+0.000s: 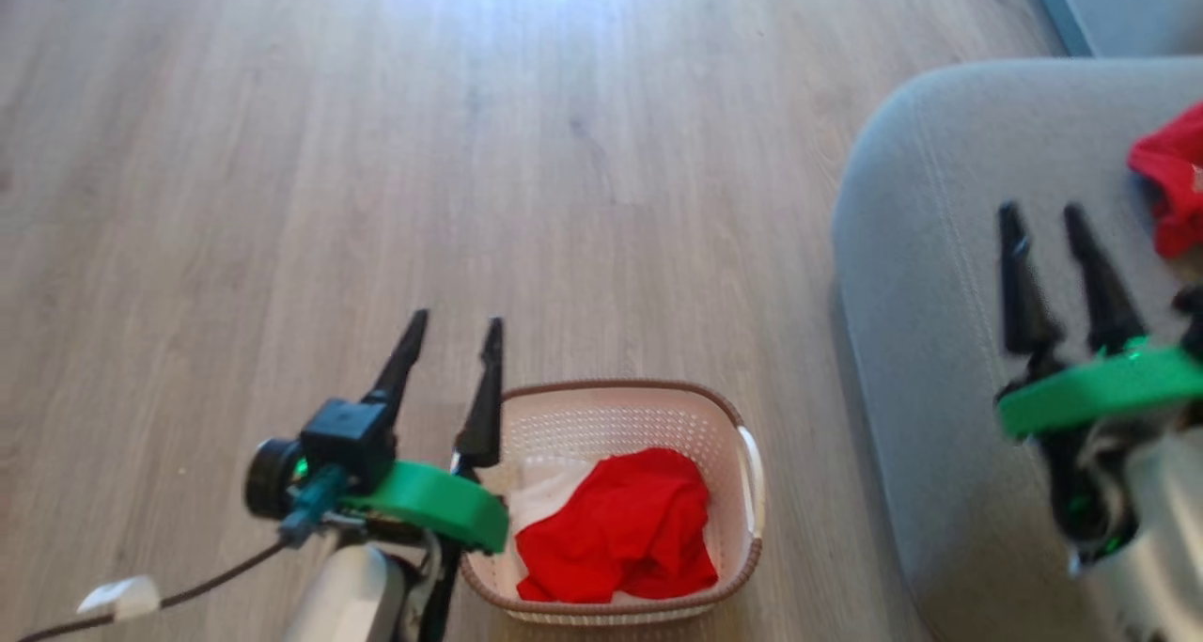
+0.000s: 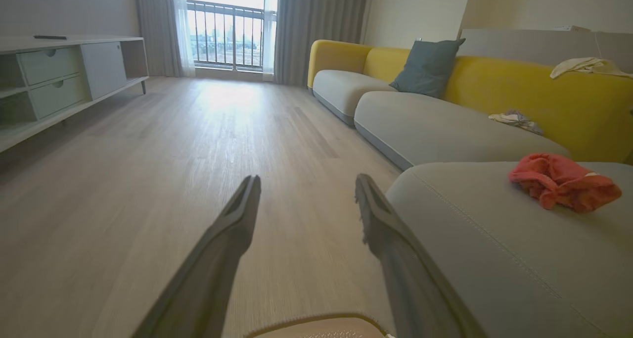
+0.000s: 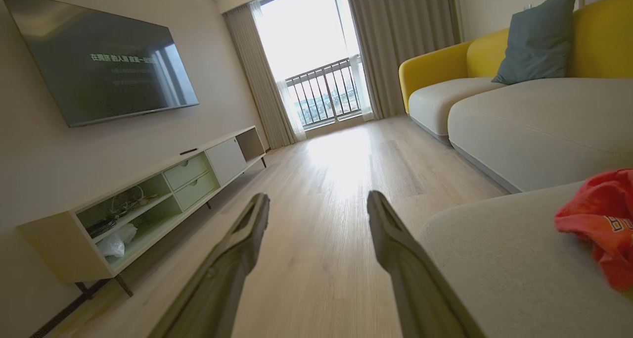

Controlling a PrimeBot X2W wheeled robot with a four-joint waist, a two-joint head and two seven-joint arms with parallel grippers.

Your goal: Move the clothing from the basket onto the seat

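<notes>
A cream basket (image 1: 742, 435) with a brown rim stands on the wood floor, and a crumpled red garment (image 1: 620, 524) lies inside it over a white patch. My left gripper (image 1: 456, 327) hovers open at the basket's left rim, empty; its rim edge (image 2: 316, 325) shows under the fingers. A second red garment (image 1: 1170, 186) (image 2: 564, 182) (image 3: 601, 219) rests on the grey seat (image 1: 940, 247) (image 2: 474, 239) (image 3: 494, 259). My right gripper (image 1: 1043, 219) is open above the seat, left of that garment, with nothing held.
A yellow sofa (image 2: 519, 85) with grey cushions and a blue-grey pillow (image 2: 428, 66) runs beyond the seat. A low TV cabinet (image 3: 163, 189) and wall screen (image 3: 104, 71) line the opposite wall. Bare wood floor (image 1: 423, 153) stretches toward the balcony window (image 2: 227, 31).
</notes>
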